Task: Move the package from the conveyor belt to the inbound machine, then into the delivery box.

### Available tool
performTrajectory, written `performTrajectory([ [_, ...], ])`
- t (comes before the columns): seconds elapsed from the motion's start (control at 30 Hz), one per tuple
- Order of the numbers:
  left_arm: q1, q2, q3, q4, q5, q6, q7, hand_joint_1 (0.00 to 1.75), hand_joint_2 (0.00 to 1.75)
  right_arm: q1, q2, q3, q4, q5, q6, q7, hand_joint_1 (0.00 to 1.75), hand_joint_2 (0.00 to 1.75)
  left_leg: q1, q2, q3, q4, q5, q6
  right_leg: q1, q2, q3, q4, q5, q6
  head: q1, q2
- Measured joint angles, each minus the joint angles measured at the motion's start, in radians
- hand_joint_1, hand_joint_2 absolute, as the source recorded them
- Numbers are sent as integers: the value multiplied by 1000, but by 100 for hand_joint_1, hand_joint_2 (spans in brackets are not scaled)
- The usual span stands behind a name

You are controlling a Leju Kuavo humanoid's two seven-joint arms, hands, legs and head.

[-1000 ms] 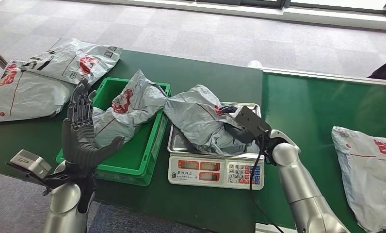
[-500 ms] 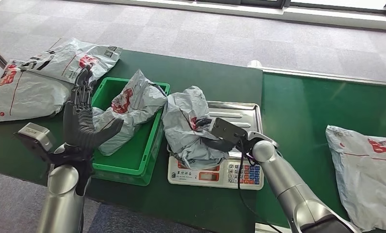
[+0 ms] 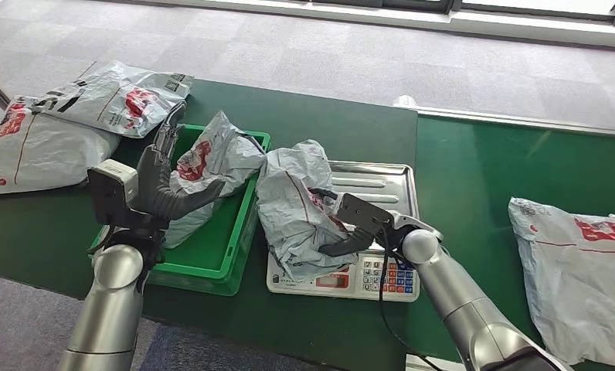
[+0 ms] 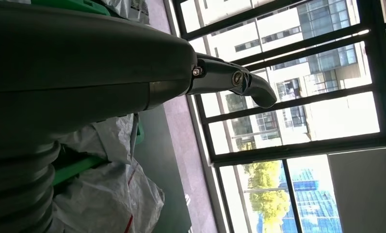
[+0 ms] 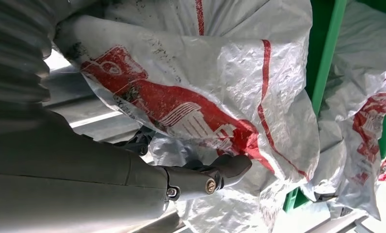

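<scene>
The right hand (image 3: 337, 232) has its dark fingers dug into a crumpled grey plastic mailer bag with red print (image 3: 297, 207), gripping it from the side; the right wrist view shows the thick grey thumb (image 5: 230, 167) pressed against the bag's wrinkled skin just below the red logo. The bag stands bunched up on the left end of the steel-topped weighing scale with a keypad front (image 3: 366, 274), sagging over the scale's front edge and hiding part of its display, with its left side just beside the wall of the green plastic crate (image 3: 215, 263).

The left hand (image 3: 165, 182) is raised above the near-left part of the crate, fingers stretched out and apart, thumb held away from them (nothing lies in its grasp). Its fingertips reach close to a second grey mailer bag (image 3: 208, 174) that slumps inside the crate and rises over its far rim; I cannot tell whether they touch it.

Two more grey bags (image 3: 73, 116) lie overlapping on the dark green tabletop (image 3: 327, 116) at the far left. Another grey bag (image 3: 579, 270) lies on the brighter green conveyor belt (image 3: 474, 170) to the right, well apart from the scale.
</scene>
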Motion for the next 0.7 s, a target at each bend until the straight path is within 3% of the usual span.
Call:
performTrajectory([
  [0.07,-13,0,-6,8,-4,0,10,0,175,2,-7,0,-10,-5,-1,5,0,175,0,1,0,0,0,0,0,0,0,0,0,0,0,0],
  [0.2,-41,2,-25,32,-46,-2,63,0,175,21,-22,-9,-43,-14,-71,60,0,0,0,1,0,1,0,0,0,0,-1,0,1,0,0,0],
  [0.4,-135,1,-89,152,-210,15,211,0,175,131,-49,-134,-203,-1,-310,184,0,0,0,-1,-1,1,0,0,0,-1,-1,0,1,0,0,0],
  [0.53,-190,-7,-130,263,-333,30,302,0,175,262,-43,-267,-354,-22,-431,150,0,0,0,-1,-2,1,-1,1,0,-1,-1,0,1,0,0,0],
  [0.7,-223,-22,-160,370,-412,27,330,0,175,421,6,-389,-519,-71,-497,69,0,0,0,-1,-3,1,-1,1,0,-1,-3,0,0,0,0,0],
])
